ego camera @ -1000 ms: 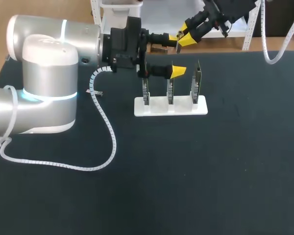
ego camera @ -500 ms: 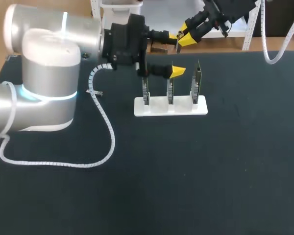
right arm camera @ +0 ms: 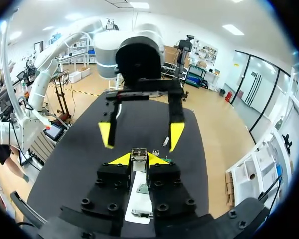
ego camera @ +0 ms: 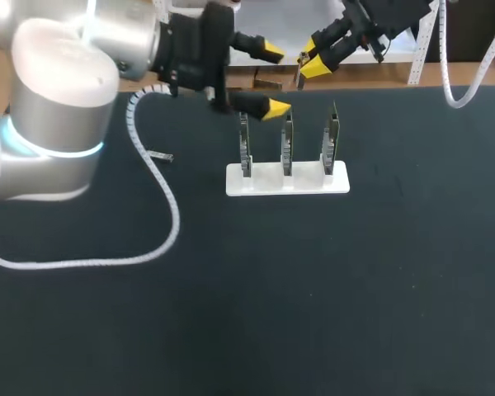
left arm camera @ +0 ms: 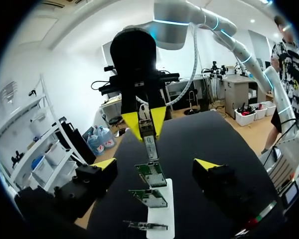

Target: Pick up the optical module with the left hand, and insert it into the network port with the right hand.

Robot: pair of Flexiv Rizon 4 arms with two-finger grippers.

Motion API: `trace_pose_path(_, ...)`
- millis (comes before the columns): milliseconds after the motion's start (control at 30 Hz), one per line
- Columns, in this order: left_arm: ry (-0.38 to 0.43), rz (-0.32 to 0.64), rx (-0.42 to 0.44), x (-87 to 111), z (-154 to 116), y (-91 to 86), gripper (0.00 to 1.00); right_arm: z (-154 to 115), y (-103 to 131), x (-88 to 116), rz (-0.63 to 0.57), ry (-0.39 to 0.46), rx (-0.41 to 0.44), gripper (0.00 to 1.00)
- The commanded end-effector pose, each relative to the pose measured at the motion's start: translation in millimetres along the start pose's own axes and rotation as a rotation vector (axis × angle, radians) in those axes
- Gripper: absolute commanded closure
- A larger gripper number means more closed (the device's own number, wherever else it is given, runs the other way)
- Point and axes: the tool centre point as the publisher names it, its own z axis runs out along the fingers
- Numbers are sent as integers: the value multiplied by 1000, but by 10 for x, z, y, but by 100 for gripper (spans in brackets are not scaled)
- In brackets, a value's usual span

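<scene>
The module (ego camera: 298, 70), at the frame's upper middle, is clenched in the right gripper (ego camera: 309, 64) while the left gripper (ego camera: 272, 79) gapes released beside it; it is probably light, stiff and slick, best pinched on its flat rear sides.

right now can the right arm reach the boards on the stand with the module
Probably yes: the right gripper, shut on the optical module, has open space to the boards, though the open left gripper hangs near the middle one.
</scene>
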Motion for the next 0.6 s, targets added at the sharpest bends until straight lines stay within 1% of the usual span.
trace_pose_path(33,115,11,12,15,-138,55,0,-1,5,2,0,-1,2,100)
trace_pose_path(100,121,7,10,44,-161,68,0,-1,5,2,0,-1,2,100)
trace_pose_path(167,150,4,11,87,-196,89,0,-1,5,2,0,-1,2,100)
trace_pose_path(267,173,-9,18,155,-241,119,0,-1,5,2,0,-1,2,100)
trace_pose_path(433,214,-47,32,235,-286,139,0,-1,5,2,0,-1,2,100)
trace_pose_path(600,272,-46,31,269,-319,181,0,-1,5,2,0,-1,2,100)
